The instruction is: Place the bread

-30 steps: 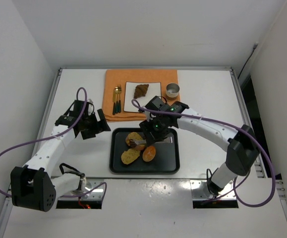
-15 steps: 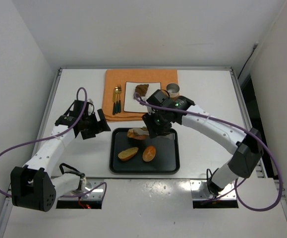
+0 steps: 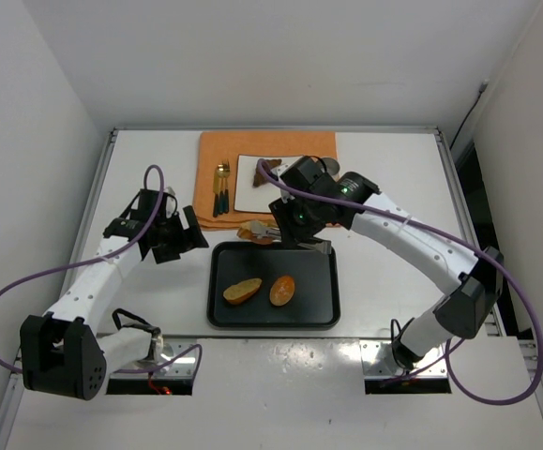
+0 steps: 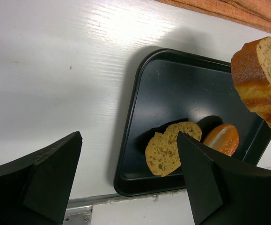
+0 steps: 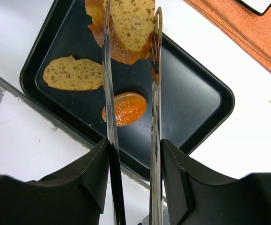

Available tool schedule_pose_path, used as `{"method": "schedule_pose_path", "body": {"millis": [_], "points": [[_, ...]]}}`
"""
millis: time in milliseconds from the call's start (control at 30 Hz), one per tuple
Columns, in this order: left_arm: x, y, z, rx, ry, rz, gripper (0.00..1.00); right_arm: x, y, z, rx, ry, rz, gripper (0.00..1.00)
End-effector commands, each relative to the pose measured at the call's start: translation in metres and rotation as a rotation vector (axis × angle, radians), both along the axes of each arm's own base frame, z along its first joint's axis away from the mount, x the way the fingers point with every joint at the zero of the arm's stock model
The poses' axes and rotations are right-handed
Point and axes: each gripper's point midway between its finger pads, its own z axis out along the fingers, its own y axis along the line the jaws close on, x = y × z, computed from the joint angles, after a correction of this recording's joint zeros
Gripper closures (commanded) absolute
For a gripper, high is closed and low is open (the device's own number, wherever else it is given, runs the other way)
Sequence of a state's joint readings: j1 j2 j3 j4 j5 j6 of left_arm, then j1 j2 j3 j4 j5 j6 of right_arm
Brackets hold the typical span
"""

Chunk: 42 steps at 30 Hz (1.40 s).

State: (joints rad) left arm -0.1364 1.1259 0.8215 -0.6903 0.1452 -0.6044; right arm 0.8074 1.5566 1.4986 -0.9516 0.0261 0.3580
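Observation:
My right gripper (image 3: 294, 225) is shut on metal tongs (image 5: 155, 93). The tongs pinch a golden toasted slice (image 3: 256, 231) in the air above the far left edge of the black tray (image 3: 313, 300); the held slice also shows in the right wrist view (image 5: 128, 23) and the left wrist view (image 4: 261, 79). A second toasted slice (image 3: 243, 291) and a glossy orange bun (image 3: 282, 290) lie on the tray. The dark croissant (image 3: 267, 168) sits on the white plate (image 3: 248, 187), partly hidden by the right arm's cable. My left gripper (image 3: 182, 239) is open and empty, left of the tray.
An orange cloth (image 3: 224, 150) lies at the back under the white plate, with gold and dark cutlery (image 3: 221, 187) on its left part. The tray's near rim (image 4: 126, 140) lies close to the table's front edge.
My right gripper has lifted one toasted slice off the tray with the tongs and carried it back toward the orange cloth. The left arm has not moved.

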Motion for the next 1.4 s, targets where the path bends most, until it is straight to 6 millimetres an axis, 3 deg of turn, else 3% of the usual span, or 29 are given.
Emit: {"method": "schedule_pose_path", "body": {"millis": [0,267,433,567,767,800,1000,1033,1133,1200,1367], "points": [[0.008,0.002,0.013,-0.001,-0.056,-0.004,0.12,0.011,0.006,0.021,0.038,-0.067,-0.001,0.55],[0.008,0.005,0.010,0.001,-0.047,0.005,0.12,0.021,-0.005,0.037,0.006,-0.133,-0.048,0.55],[0.011,0.004,0.014,0.000,-0.056,0.005,0.12,0.044,-0.025,0.047,-0.061,-0.233,-0.162,0.55],[0.011,0.004,0.011,0.001,-0.047,0.005,0.12,0.074,-0.026,0.064,-0.035,-0.331,-0.267,0.55],[0.011,0.005,0.011,0.006,-0.049,-0.002,0.12,0.128,-0.028,0.059,-0.049,-0.406,-0.445,0.55],[0.011,0.005,0.011,0.006,-0.049,-0.002,0.12,0.139,-0.031,0.045,-0.090,-0.407,-0.469,0.55],[0.010,0.003,0.012,-0.002,-0.048,-0.007,0.12,0.179,-0.029,0.016,-0.095,-0.454,-0.597,0.55],[0.010,0.003,0.012,-0.002,-0.048,-0.007,0.12,0.179,-0.030,0.001,-0.123,-0.439,-0.605,0.55],[0.010,0.003,0.012,-0.002,-0.048,-0.007,0.12,0.177,-0.031,-0.017,-0.129,-0.419,-0.621,0.55],[0.010,0.004,0.011,0.003,-0.050,-0.015,0.12,0.174,-0.029,-0.032,-0.115,-0.380,-0.609,0.50],[0.011,0.006,0.009,0.004,-0.041,-0.006,0.12,0.167,-0.023,-0.042,-0.098,-0.332,-0.574,0.46]]}}
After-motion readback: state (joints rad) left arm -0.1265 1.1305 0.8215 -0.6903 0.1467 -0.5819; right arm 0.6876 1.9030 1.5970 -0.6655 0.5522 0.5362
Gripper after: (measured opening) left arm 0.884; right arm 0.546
